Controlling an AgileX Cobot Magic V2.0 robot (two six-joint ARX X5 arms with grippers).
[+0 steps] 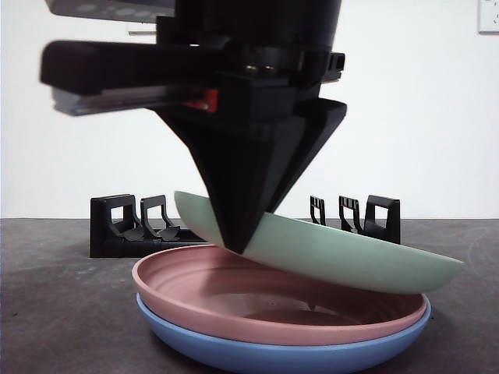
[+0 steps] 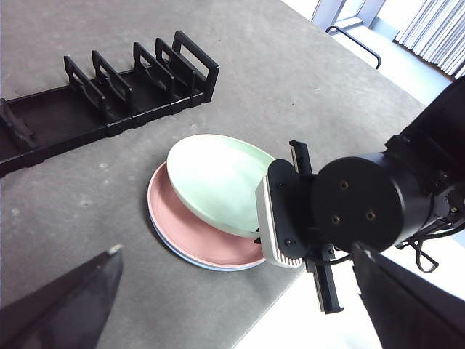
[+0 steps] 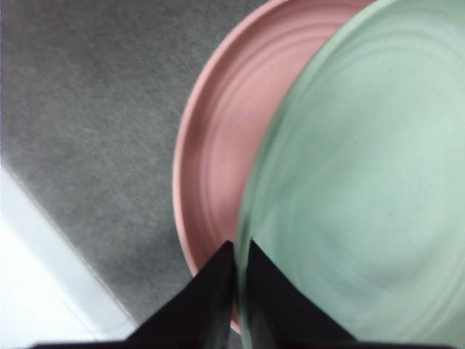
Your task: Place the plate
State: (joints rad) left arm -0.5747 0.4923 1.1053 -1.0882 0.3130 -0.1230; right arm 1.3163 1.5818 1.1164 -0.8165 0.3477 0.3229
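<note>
A pale green plate (image 1: 351,253) hangs tilted, one edge raised, over a pink plate (image 1: 234,300) that sits in a blue plate (image 1: 273,354). My right gripper (image 1: 238,241) comes down from above and is shut on the green plate's rim. The right wrist view shows its jaws (image 3: 236,251) pinching that rim of the green plate (image 3: 363,196), above the pink plate (image 3: 218,145). My left gripper (image 2: 237,249) hovers high, open and holding nothing. It looks down on the green plate (image 2: 214,182) and the right arm (image 2: 349,211).
A black slotted plate rack (image 1: 129,230) stands behind the stack, and it runs long across the table (image 2: 109,98). The grey table's edge (image 2: 290,291) lies close to the stacked plates on the right arm's side.
</note>
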